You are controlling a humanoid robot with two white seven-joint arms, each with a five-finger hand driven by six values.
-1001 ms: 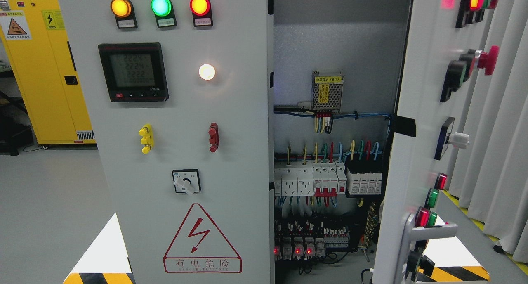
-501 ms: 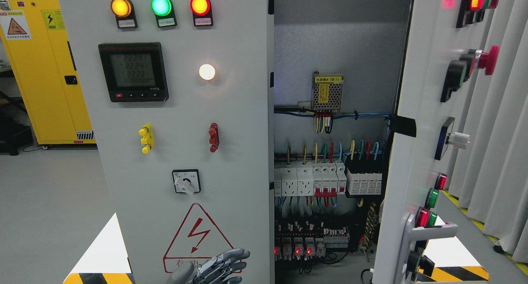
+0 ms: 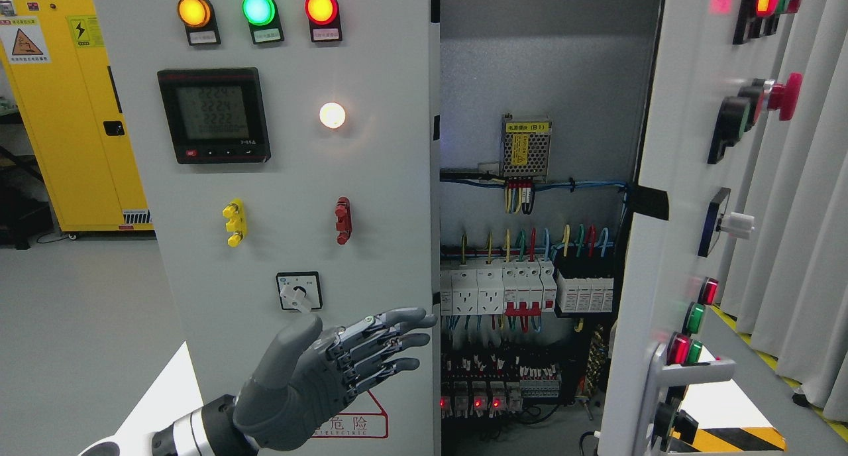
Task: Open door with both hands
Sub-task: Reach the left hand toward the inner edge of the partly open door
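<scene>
Grey cabinet's left door (image 3: 371, 197) bears three lamps; one left hand (image 3: 311, 383), fingers spread, holds nothing.

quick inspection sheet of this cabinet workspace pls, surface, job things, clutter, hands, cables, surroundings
surface: grey floor, bare where visible
job's things: left door shut, lamps lit; right door swung open, handle low on it
clutter: nothing seen
hands: left hand open, fingers extended toward the left door's right edge, holding nothing; right hand not in view
cables: coloured wires above the breakers inside
surroundings: yellow cabinet at left, grey curtain at right
</scene>
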